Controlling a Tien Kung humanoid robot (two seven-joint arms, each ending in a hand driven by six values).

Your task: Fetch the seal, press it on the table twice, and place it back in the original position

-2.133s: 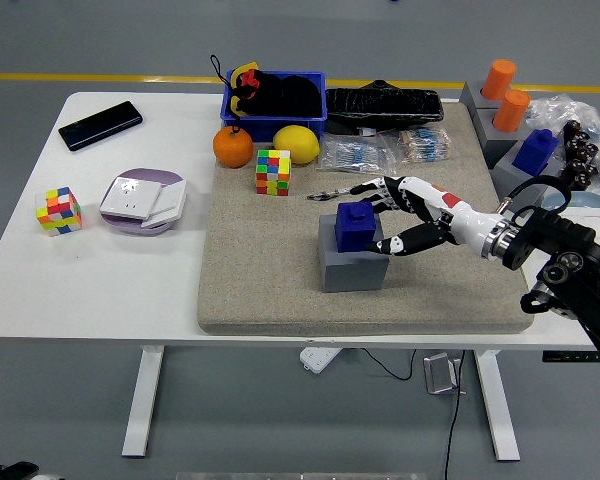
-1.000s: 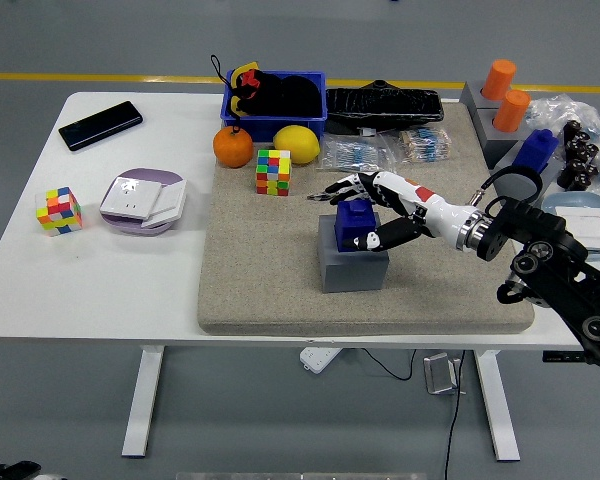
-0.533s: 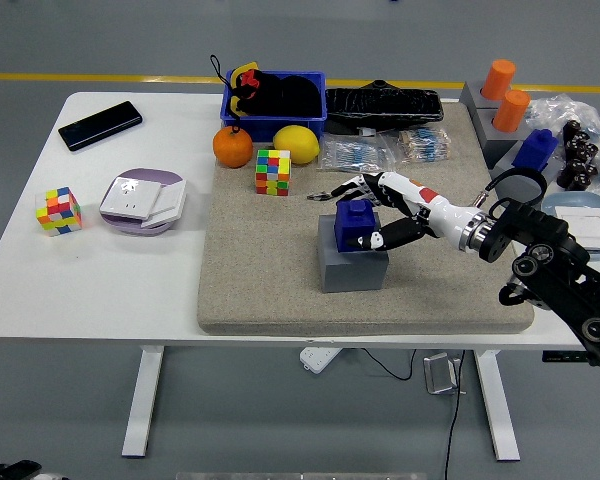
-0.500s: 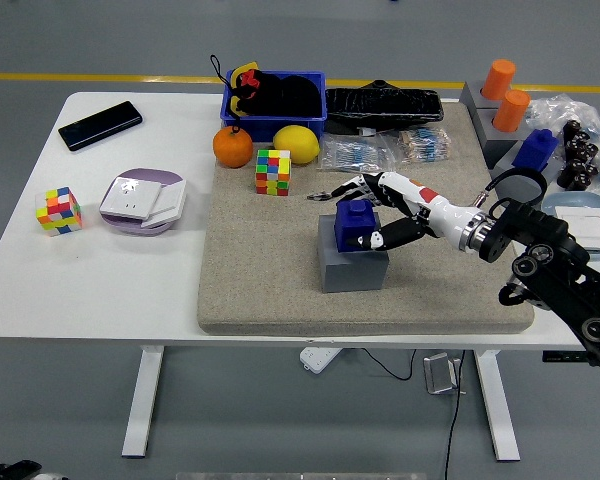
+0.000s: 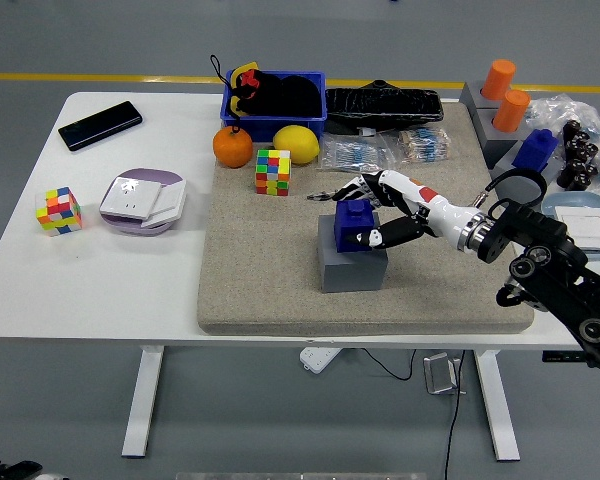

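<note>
Since two seconds ago, right hand has closed its fingers around blue seal on grey block, partly hiding it; arm extended leftward

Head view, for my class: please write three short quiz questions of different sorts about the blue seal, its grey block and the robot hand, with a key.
1. True or false: the blue block-shaped seal lies flat on the beige felt mat.
2. Multiple choice: which hand is closed around the seal? A) the robot's left hand B) the robot's right hand C) a person's hand
3. Fill in: the multicoloured puzzle cube on the mat sits just in front of the yellow ______.

Key
1. False: it sits on the grey square block.
2. B, with fingers behind the seal and the thumb in front.
3. lemon
</note>
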